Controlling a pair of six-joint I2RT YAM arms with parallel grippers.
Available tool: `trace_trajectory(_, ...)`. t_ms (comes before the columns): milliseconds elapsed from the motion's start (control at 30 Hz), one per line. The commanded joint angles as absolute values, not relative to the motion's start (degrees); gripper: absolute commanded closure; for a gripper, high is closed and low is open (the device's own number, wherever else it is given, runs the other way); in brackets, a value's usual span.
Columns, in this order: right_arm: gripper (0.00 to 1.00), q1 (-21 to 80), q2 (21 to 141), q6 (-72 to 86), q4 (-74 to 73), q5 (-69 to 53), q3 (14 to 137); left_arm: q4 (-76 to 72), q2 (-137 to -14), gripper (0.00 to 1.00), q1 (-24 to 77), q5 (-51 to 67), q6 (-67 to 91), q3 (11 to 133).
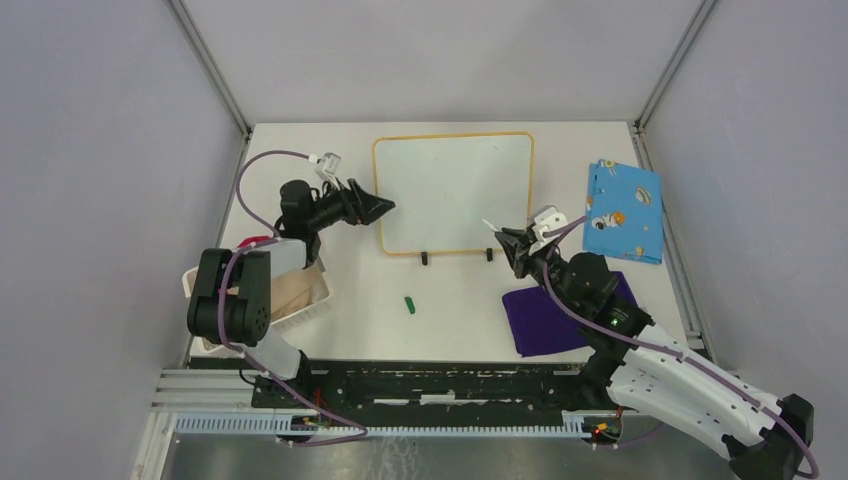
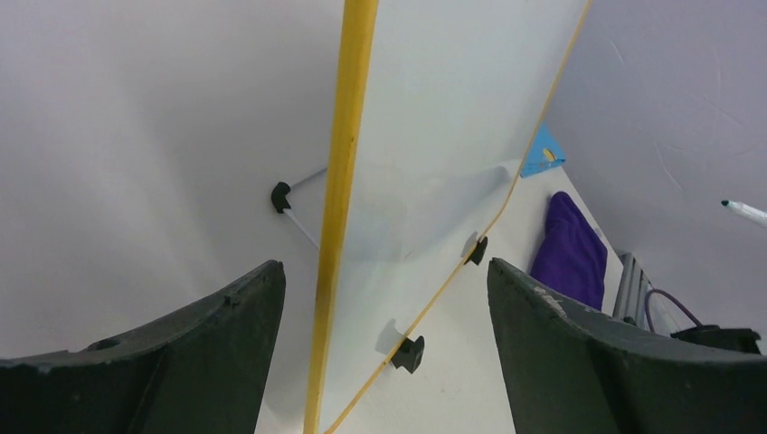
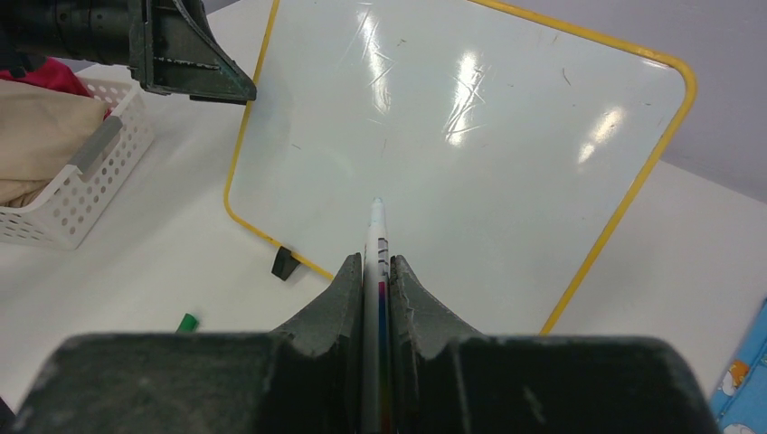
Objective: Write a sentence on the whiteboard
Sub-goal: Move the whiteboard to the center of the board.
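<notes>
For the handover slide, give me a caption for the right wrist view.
Right claw clamps a marker, tip aimed at the blank yellow-rimmed whiteboard; a green cap lies on the table.

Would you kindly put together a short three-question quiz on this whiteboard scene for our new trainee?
1. True or false: the whiteboard already carries green writing.
2. What is the right gripper shut on? A) the marker B) an eraser C) nothing
3. Fill in: the left gripper, open, straddles the whiteboard's ____ edge.
Key: 1 false, the board looks blank; 2 A; 3 left.
</notes>
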State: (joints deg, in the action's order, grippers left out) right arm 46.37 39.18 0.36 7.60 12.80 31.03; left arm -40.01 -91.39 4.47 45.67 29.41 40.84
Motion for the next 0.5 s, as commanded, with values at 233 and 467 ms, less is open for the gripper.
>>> trace_trajectory(233,1.0,46.36,41.43,0.6,9.63,9.57,34.45,-57.29,-95.24,0.22,5.6,50.39,32.34,36.86)
trace_trajectory(467,1.0,46.43,42.86,1.93,10.1,7.42,35.49,-54.62,-96.47,0.31,7.21,50.52,29.44,36.59)
